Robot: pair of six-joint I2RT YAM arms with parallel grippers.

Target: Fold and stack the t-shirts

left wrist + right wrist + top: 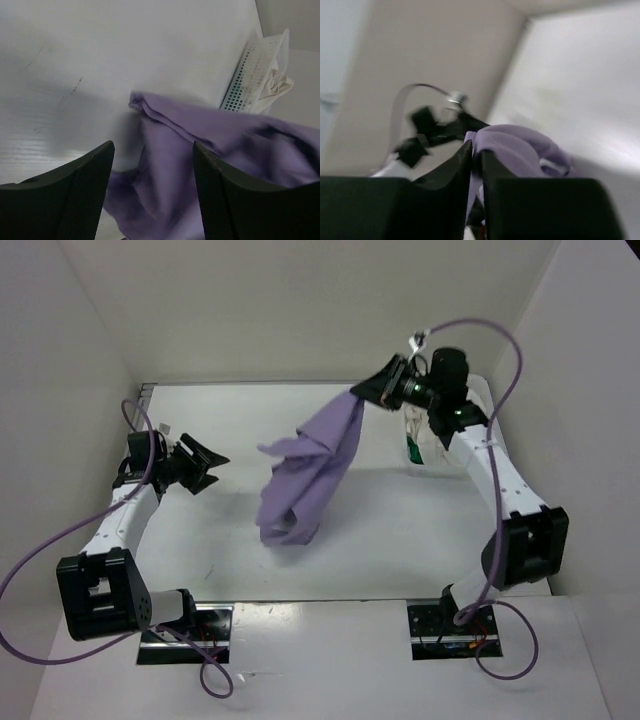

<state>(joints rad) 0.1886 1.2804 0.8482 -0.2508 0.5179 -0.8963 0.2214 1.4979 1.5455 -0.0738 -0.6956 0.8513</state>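
Note:
My right gripper (368, 390) is raised at the back right and shut on one end of the lavender purple t-shirt (305, 475). The shirt hangs down and left from it in a long bunch, its low end touching the table. It also shows pinched between the right fingers in the right wrist view (520, 145). My left gripper (210, 468) is open and empty, left of the hanging shirt and pointing at it. The purple shirt (210, 165) fills the space ahead of it in the left wrist view. Cream white cloth (277, 82) sits in the mesh basket. A bit of green (412, 450) shows there.
The white plastic mesh basket (250, 70) stands at the back right of the table, under my right arm (500, 470). White walls close in the table on the left, back and right. Purple cables loop from both arms.

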